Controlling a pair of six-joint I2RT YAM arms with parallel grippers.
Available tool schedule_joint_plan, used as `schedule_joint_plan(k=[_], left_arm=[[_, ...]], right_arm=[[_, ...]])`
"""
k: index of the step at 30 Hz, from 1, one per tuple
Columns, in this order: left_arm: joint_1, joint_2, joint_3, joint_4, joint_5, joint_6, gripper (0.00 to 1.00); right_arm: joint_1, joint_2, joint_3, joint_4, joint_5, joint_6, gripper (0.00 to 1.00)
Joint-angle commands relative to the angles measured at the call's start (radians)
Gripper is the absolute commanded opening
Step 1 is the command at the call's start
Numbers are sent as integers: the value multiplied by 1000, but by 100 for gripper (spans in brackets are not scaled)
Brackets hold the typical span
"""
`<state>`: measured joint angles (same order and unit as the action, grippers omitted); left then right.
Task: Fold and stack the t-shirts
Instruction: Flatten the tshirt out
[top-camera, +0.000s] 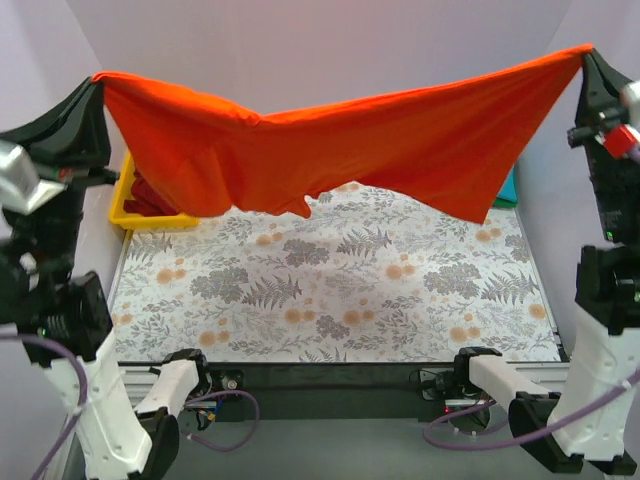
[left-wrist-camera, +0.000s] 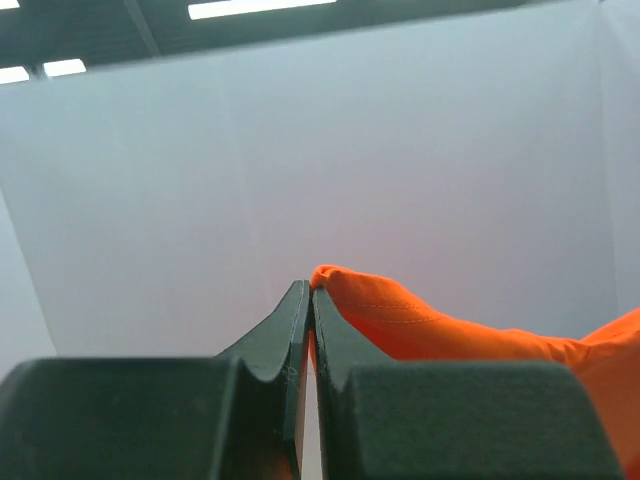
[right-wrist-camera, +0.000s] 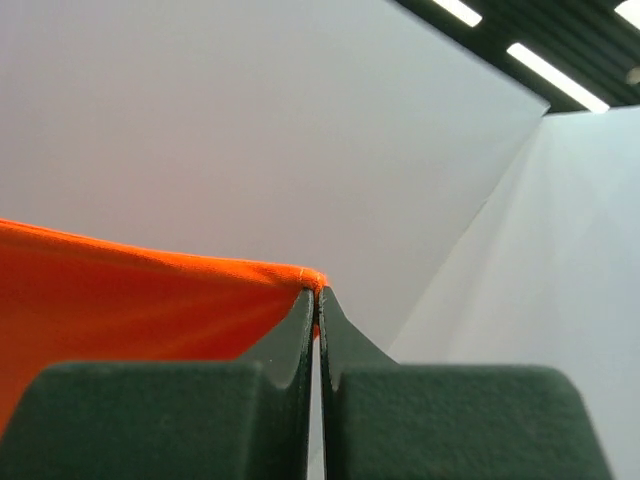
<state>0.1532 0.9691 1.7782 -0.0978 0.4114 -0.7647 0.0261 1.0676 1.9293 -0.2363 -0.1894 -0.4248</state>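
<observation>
We see a bench (top-camera: 330, 352) spread with a floral cloth (top-camera: 330, 285) of grey ferns and orange blossoms, viewed from above and behind two arms.

Above it an orange-red t-shirt (top-camera: 350, 150) hangs stretched from side to side like a hammock, clear of the bench. It sags in the middle, and its lower edge falls in loose folds on the left. The drape hides the far strip of the bench, and we cannot make out sleeves or a neckline.

At the far left corner sits a yellow bin (top-camera: 128, 212). The hanging shirt covers most of it, so only its near rim and one wall show.

The left tool (top-camera: 97, 85) is raised high at the left, its dark jaws pressed together on one corner of the orange-red t-shirt. The left wrist view shows the cloth bulging out just beside the closed tips. The right tool (top-camera: 588, 55) is raised at the right, clamped on the opposite corner; in its wrist view a hemmed edge runs straight into the tips.

Inside the bin lies a maroon cloth (top-camera: 150, 195), mostly hidden.

A sliver of teal cloth (top-camera: 508, 188) peeks out at the far right, too cut off to identify.
</observation>
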Motion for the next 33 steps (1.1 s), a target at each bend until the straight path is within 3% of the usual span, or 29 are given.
schedule_joint_plan(k=[1, 7, 14, 17, 26, 29, 33], left_arm=[[5, -46, 59, -25, -45, 73, 0], [3, -41, 84, -60, -98, 123, 0], [3, -23, -6, -95, -59, 99, 0], [3, -7, -98, -129, -11, 87, 0], [3, 20, -586, -105, 181, 56, 0], [5, 89, -713, -10, 164, 76, 0], [-3, 357, -706, 85, 122, 105, 0]], right_arm=[[-6, -73, -13, 120, 57, -31, 1], [-6, -75, -3, 150, 64, -55, 1], [-6, -37, -116, 164, 9, -68, 1], [-6, -32, -252, 173, -56, -72, 1], [-2, 18, -703, 227, -229, -118, 1], [15, 100, -797, 291, -226, -149, 1], [32, 306, -811, 364, -187, -164, 1]])
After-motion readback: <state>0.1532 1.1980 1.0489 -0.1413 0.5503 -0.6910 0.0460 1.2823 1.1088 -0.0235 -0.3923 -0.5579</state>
